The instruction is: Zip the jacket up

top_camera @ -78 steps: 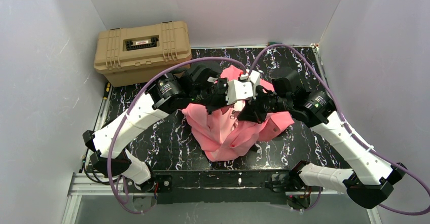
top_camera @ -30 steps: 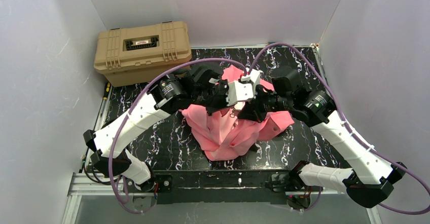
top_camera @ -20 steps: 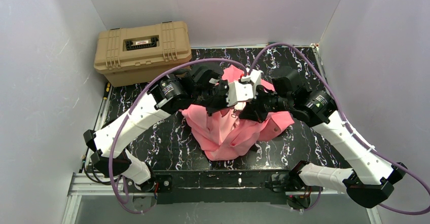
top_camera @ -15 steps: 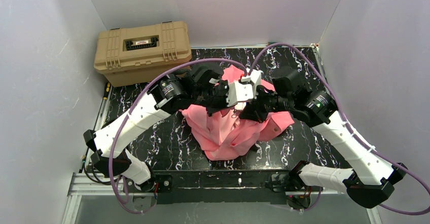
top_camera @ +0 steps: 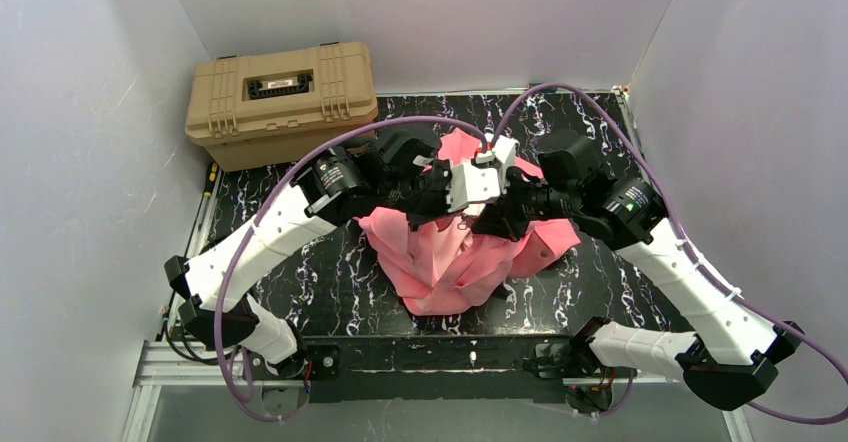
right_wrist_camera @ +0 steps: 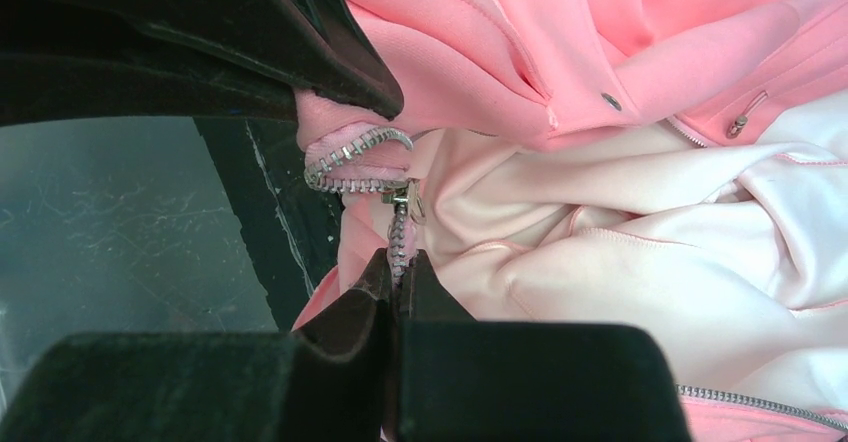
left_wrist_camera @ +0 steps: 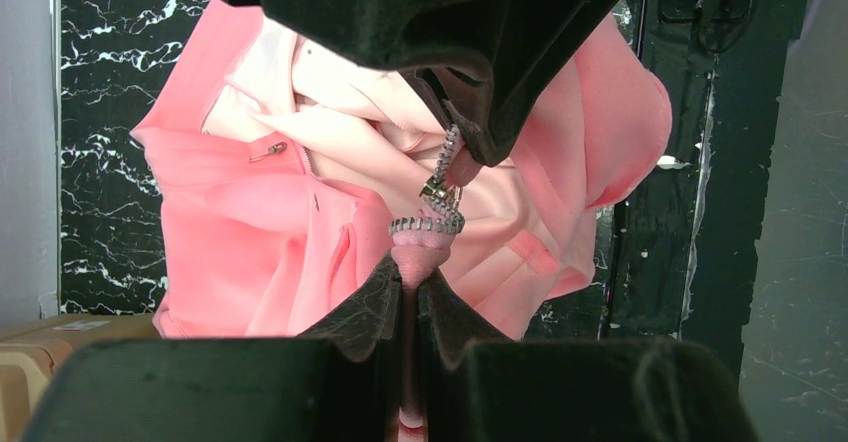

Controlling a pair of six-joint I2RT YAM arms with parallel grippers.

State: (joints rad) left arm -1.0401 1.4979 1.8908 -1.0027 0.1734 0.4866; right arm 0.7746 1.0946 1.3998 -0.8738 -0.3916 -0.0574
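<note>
The salmon-pink jacket (top_camera: 450,262) lies crumpled mid-table, its pale lining (right_wrist_camera: 620,222) showing. Both grippers meet just above it. My left gripper (left_wrist_camera: 410,272) is shut on a bunched pink fold of the zipper edge, whose metal teeth (left_wrist_camera: 428,225) curl just past the fingertips. My right gripper (right_wrist_camera: 400,262) is shut on the other zipper tape (right_wrist_camera: 400,234), right below the metal slider (right_wrist_camera: 408,200). In the left wrist view the slider (left_wrist_camera: 438,192) hangs between the two grippers. From above, the left gripper (top_camera: 462,210) and right gripper (top_camera: 482,220) almost touch, and the arms hide the zipper.
A tan hard case (top_camera: 283,97) stands at the back left corner. The black marbled table (top_camera: 330,272) is enclosed by white walls on three sides. Purple cables (top_camera: 400,122) arch over both arms. A second stretch of zipper (right_wrist_camera: 760,407) lies at the lower right.
Both grippers stay shut on the zipper edges above the jacket. The right wrist has shifted very slightly; the jacket's lie is unchanged.
</note>
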